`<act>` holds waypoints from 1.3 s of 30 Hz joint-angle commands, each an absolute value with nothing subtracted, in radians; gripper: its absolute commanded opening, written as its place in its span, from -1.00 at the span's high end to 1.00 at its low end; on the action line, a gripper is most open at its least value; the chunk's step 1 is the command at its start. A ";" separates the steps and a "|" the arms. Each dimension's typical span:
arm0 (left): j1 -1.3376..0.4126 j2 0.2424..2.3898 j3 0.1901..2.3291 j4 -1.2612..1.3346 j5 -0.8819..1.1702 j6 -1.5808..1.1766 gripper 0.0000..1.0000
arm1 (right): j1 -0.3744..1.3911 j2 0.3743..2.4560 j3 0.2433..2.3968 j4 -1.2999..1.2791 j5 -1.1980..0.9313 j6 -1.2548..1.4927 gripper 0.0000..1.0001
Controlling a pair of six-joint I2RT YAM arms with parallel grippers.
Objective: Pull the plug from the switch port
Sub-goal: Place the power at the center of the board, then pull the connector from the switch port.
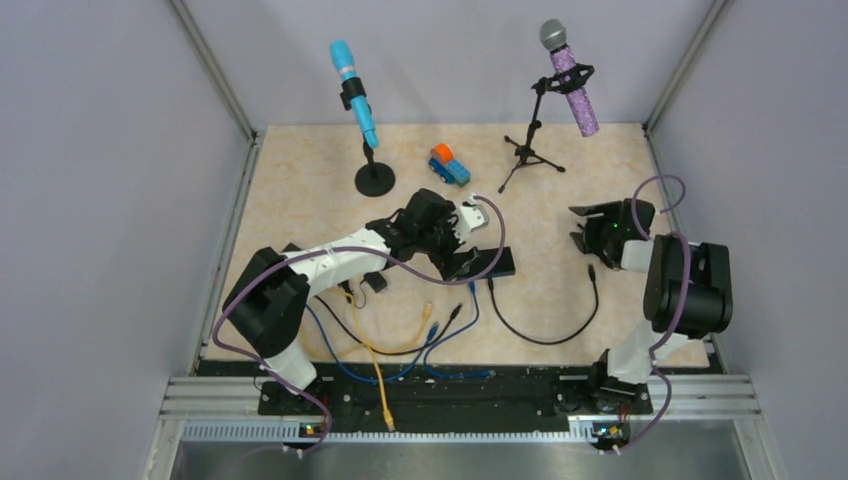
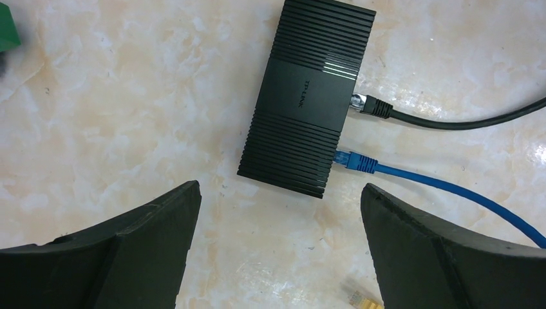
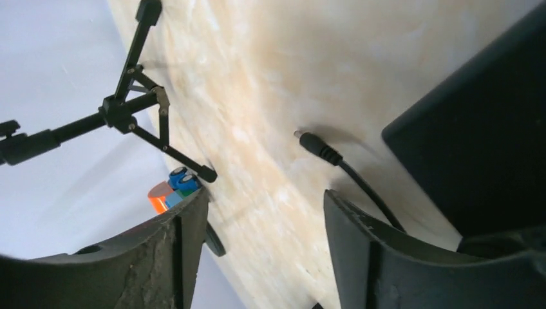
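Left end effector [image 2: 280, 190] spread wide above switch [image 2: 309, 96]; black plug [image 2: 370, 106] and blue plug [image 2: 354, 161] seated at its 3 o'clock side. Right end effector [image 3: 264, 196] spread, empty (barrel plug [image 3: 315, 145] lies loose on surface [image 3: 257, 64] at its 12 o'clock).

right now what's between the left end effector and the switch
Bare tabletop separates the left end effector from the switch, shown in the left wrist view.

Black ribbed switch [image 2: 302, 96], blue cable [image 2: 444, 187], black cable [image 2: 451, 119] (table [image 2: 129, 116] beige, marbled)
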State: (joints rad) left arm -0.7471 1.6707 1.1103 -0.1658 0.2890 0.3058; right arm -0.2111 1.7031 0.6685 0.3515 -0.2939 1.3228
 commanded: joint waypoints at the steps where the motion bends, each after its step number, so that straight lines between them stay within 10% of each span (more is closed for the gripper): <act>1: -0.750 1.646 1.118 -0.157 0.252 0.329 -0.97 | -0.201 1.569 0.649 0.297 -0.263 1.204 -0.33; 16: -0.749 1.736 1.230 -0.227 0.308 0.451 -0.97 | -0.142 1.116 0.435 0.148 -0.463 1.034 -0.33; 39: -0.738 1.859 1.258 -0.358 0.378 0.482 -0.93 | 0.325 1.412 0.324 0.467 -0.460 1.123 -0.07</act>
